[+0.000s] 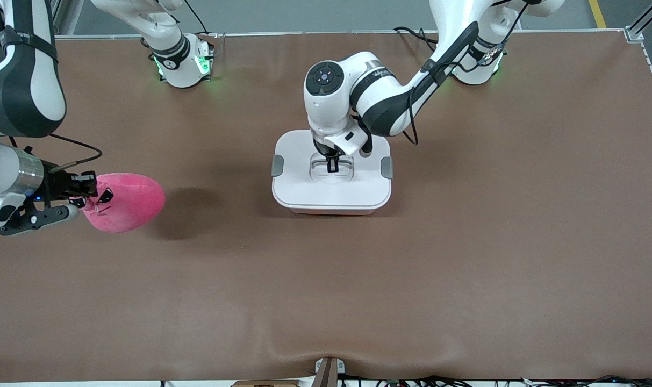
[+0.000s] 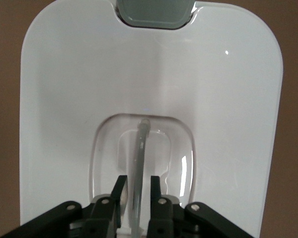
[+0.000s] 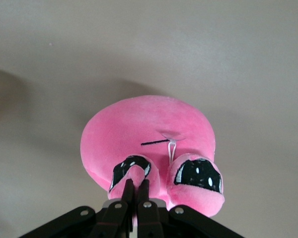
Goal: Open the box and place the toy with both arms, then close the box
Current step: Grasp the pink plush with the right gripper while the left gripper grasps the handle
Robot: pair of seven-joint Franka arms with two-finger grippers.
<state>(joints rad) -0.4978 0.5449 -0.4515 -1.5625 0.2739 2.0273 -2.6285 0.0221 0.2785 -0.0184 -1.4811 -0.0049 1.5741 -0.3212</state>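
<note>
Brown cloth surface point(image 1: 465, 258): my left pincer point(image 2: 135, 191) straddles the white-lidded pale pink tub's point(image 1: 331, 191) centre handle point(image 2: 140, 153), so lift straight up, while my right pincer point(image 3: 135, 191), at nine o'clock, grips the bright pink egg-shaped plush point(image 1: 127, 203) aloft.

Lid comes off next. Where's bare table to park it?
Bare table between the box and the camera-side edge, and toward the left arm's end. Crowded: right gripper holding the pink plush toy; left gripper at the lid handle.

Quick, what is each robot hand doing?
Left gripper: jaws closing around the box lid's handle.
Right gripper: shut on the toy.
</note>
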